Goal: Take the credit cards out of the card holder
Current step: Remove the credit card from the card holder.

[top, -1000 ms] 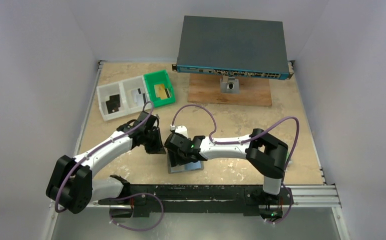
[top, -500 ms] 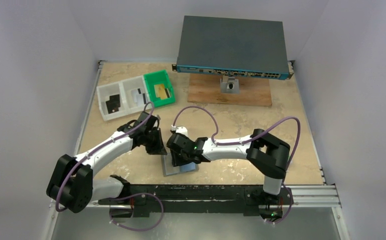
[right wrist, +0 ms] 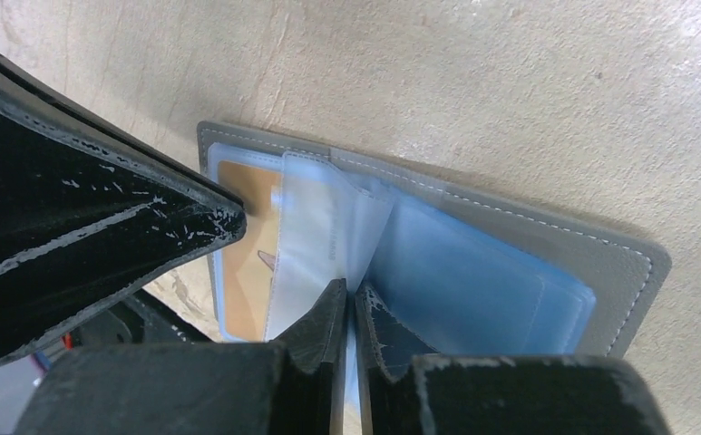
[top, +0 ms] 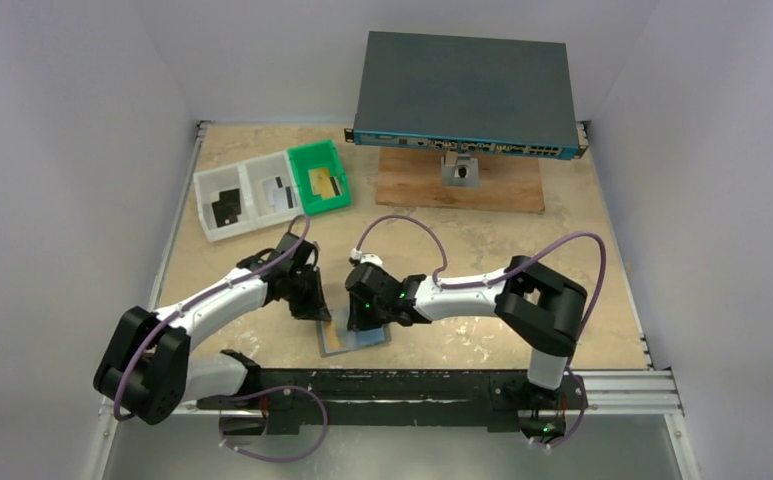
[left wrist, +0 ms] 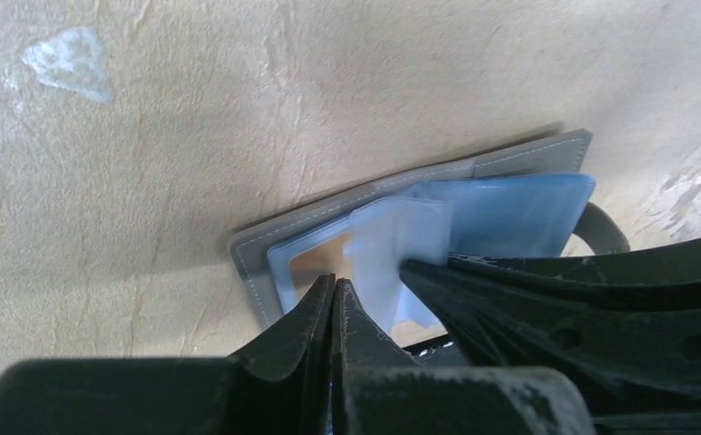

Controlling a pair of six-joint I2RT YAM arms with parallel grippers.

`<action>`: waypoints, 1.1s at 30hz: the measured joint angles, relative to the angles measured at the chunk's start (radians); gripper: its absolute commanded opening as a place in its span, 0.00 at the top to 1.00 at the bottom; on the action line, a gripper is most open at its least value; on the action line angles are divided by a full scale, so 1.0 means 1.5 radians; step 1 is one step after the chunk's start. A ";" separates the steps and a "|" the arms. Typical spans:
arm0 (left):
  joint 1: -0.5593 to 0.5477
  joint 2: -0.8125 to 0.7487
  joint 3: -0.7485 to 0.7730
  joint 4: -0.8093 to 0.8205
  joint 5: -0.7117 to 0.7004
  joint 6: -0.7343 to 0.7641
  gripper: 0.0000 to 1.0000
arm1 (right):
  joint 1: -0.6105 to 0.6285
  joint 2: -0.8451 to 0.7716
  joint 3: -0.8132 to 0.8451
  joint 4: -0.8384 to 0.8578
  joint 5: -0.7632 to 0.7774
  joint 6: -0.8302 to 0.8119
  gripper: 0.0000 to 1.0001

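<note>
Grey card holder (top: 347,342) lies open on the bench (top: 492,235) at 6 o'clock, bluish pockets facing up.

Task judged part done. A black card (top: 226,208), a silver card (top: 278,193) and a gold card (top: 324,182) already sit in trays at 10 o'clock. Whether more are stacked there cannot be told. One tan card (right wrist: 242,227) sits in a pocket on the holder's 9 o'clock side. The other pockets look vacant or are hidden.

Left tool (left wrist: 333,294) is clenched, tips at that pocket. Right tool (right wrist: 351,299) is clenched on a clear pocket leaf (right wrist: 319,227).

Count: one holder, two white trays (top: 202,200), one green tray (top: 314,146), two tools.
</note>
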 measured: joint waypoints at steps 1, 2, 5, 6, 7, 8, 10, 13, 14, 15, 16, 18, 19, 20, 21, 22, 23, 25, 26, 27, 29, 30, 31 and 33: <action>0.000 0.000 -0.004 0.001 0.000 0.000 1.00 | -0.004 -0.003 -0.010 0.014 -0.009 0.002 0.97; -0.001 0.000 -0.008 0.001 0.000 0.000 1.00 | -0.008 -0.006 -0.020 0.028 -0.019 0.004 0.97; -0.007 0.006 -0.010 0.004 0.000 0.000 1.00 | -0.021 -0.011 -0.045 0.069 -0.049 0.008 0.97; -0.012 0.011 -0.010 0.007 -0.001 0.000 1.00 | -0.025 -0.012 -0.053 0.083 -0.061 0.010 0.97; -0.020 0.018 -0.010 0.009 -0.002 0.000 1.00 | -0.031 -0.014 -0.063 0.099 -0.073 0.012 0.97; -0.028 0.026 -0.010 0.012 -0.002 -0.001 1.00 | -0.035 -0.014 -0.071 0.113 -0.084 0.015 0.97; -0.043 0.036 -0.007 0.017 -0.002 -0.004 1.00 | -0.049 -0.015 -0.094 0.153 -0.113 0.023 0.98; -0.061 0.037 -0.005 0.017 -0.013 -0.014 1.00 | -0.068 -0.015 -0.128 0.214 -0.156 0.040 0.98; -0.067 0.037 -0.005 0.019 -0.017 -0.019 1.00 | -0.072 -0.015 -0.137 0.230 -0.164 0.045 0.98; -0.071 0.037 -0.005 0.020 -0.021 -0.024 1.00 | -0.075 -0.015 -0.144 0.243 -0.172 0.049 0.98; -0.076 0.036 -0.005 0.021 -0.023 -0.027 1.00 | -0.077 -0.015 -0.147 0.251 -0.176 0.051 0.98; -0.081 0.034 -0.005 0.021 -0.030 -0.036 1.00 | -0.080 -0.014 -0.154 0.265 -0.185 0.057 0.98; -0.085 0.032 -0.005 0.020 -0.033 -0.041 1.00 | -0.081 -0.013 -0.155 0.268 -0.188 0.058 0.98; -0.089 0.029 -0.005 0.019 -0.038 -0.046 1.00 | -0.082 -0.013 -0.156 0.272 -0.191 0.060 0.98; -0.092 0.026 -0.005 0.016 -0.043 -0.052 1.00 | -0.083 -0.012 -0.158 0.275 -0.193 0.062 0.98; -0.094 0.020 -0.005 0.012 -0.049 -0.058 1.00 | -0.083 -0.012 -0.159 0.277 -0.193 0.064 0.98; -0.096 0.013 -0.006 0.007 -0.054 -0.062 1.00 | -0.083 -0.011 -0.160 0.280 -0.194 0.066 0.98; -0.097 -0.015 -0.010 -0.007 -0.069 -0.077 1.00 | -0.083 -0.011 -0.161 0.283 -0.196 0.069 0.98; -0.097 -0.031 -0.013 -0.014 -0.075 -0.079 1.00 | -0.084 -0.010 -0.162 0.285 -0.197 0.071 0.98; -0.097 -0.045 -0.015 -0.020 -0.081 -0.083 1.00 | -0.085 -0.009 -0.162 0.286 -0.198 0.071 0.98; -0.097 -0.058 -0.019 -0.024 -0.085 -0.089 1.00 | -0.085 -0.009 -0.162 0.286 -0.201 0.072 0.98; -0.098 -0.058 -0.022 -0.023 -0.085 -0.091 1.00 | -0.086 -0.008 -0.162 0.287 -0.202 0.073 0.98; -0.099 -0.054 -0.027 -0.019 -0.084 -0.094 1.00 | -0.086 -0.008 -0.162 0.287 -0.203 0.073 0.98; -0.104 -0.043 -0.038 -0.014 -0.080 -0.096 1.00 | -0.086 -0.008 -0.162 0.287 -0.204 0.073 0.98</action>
